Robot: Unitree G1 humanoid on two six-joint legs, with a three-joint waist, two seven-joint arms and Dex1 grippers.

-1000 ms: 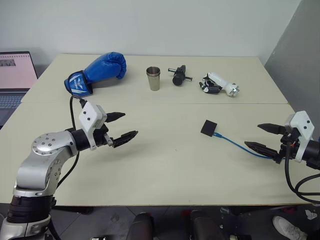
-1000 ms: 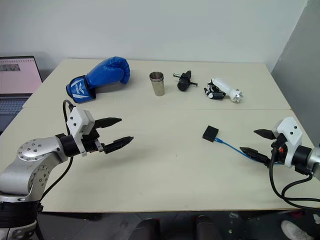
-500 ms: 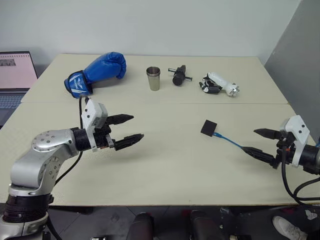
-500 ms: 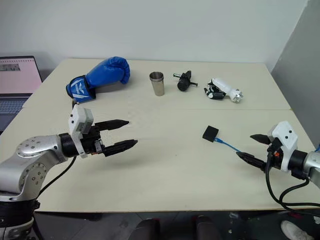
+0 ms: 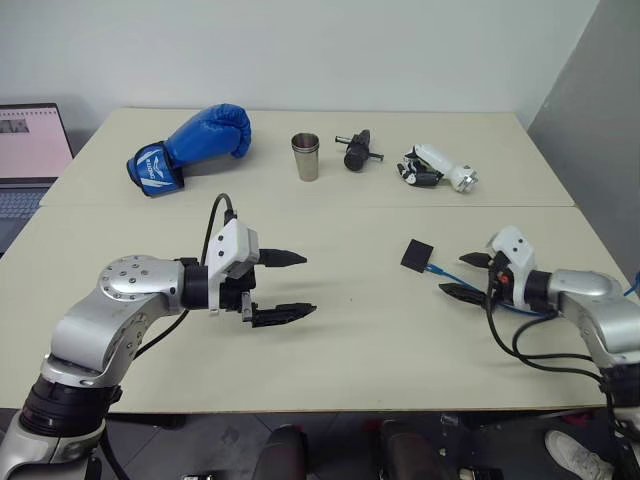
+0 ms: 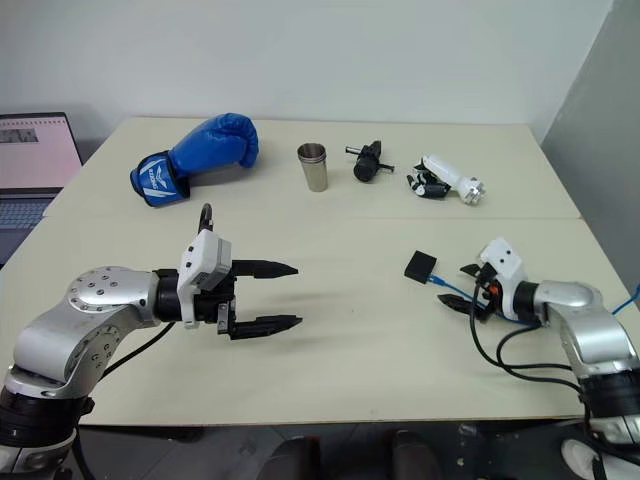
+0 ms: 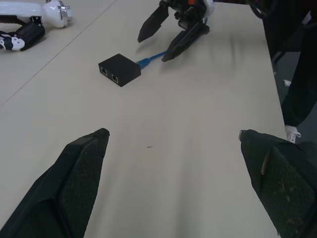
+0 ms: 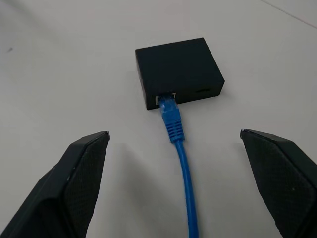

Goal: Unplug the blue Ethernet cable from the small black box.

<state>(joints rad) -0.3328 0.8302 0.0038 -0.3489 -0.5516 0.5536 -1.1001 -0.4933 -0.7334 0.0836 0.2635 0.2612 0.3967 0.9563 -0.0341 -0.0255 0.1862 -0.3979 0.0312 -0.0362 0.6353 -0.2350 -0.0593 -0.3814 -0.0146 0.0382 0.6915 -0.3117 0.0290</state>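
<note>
Black fingers of the right gripper [image 5: 464, 275] stand wide apart and hold nothing; they straddle the blue cable [image 8: 179, 148] from either side without touching it, and point toward the small black box [image 5: 418, 255]. That box lies flat on the right half of the table [image 5: 350, 340], just ahead of the fingertips. One end of the cable is seated in a port on the box's edge, as the right wrist view shows plainly; from there the cord runs back between the open fingers toward the table's right edge. In the left wrist view, two more ports show on the box's opposite edge.

Left gripper [image 5: 294, 286]: fingers likewise spread to their full width, empty, hovering above bare tabletop near the middle of the table, well apart from the box and pointing across toward it.

Counts, taken from the head views: one black box, one blue cable, two grippers. Along the far side of the table lie four further items, one of each: a blue boxing glove [image 5: 190, 147], a metal cup [image 5: 306, 157], a black cylinder with a pin [image 5: 358, 150], and a white and black tool [image 5: 437, 168]. One laptop [image 5: 30, 160] stands beyond the table's left edge, its screen lit.
</note>
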